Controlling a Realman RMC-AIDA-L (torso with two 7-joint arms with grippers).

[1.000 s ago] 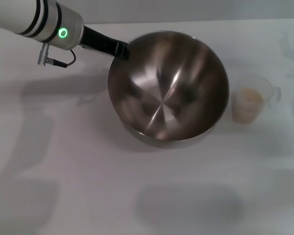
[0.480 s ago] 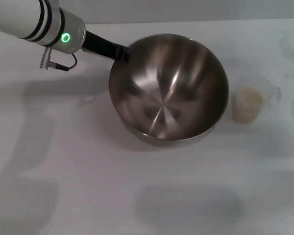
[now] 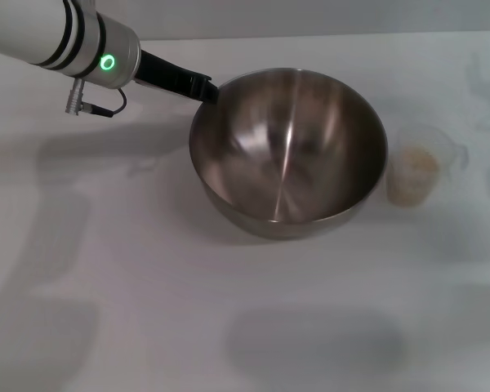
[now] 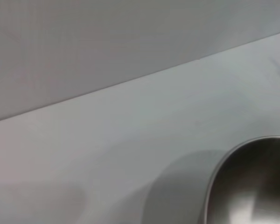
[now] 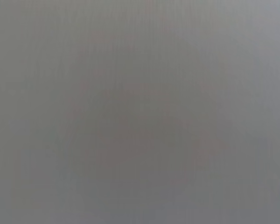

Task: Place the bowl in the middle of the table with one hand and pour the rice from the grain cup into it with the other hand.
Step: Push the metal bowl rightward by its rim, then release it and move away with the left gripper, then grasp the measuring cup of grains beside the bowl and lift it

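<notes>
The large steel bowl (image 3: 287,153) is in the middle of the white table (image 3: 147,310), standing level, its left rim just released by my left gripper (image 3: 204,88). The gripper's black fingers (image 3: 180,77) are opening at the rim at the bowl's back left. Part of the bowl also shows in the left wrist view (image 4: 252,186). The clear grain cup (image 3: 418,166) stands upright just right of the bowl, apart from it, with pale rice (image 3: 415,173) inside. The bowl holds no rice. My right gripper is out of view; the right wrist view shows only plain grey.
The table's far edge (image 3: 310,34) runs close behind the bowl. My left arm (image 3: 57,41) reaches in from the back left. White tabletop lies in front of the bowl and cup.
The bowl has shifted slightly to the right and tipped flatter, its opening facing the camera less than before. The left arm moved a little with it. The cup has not moved.
</notes>
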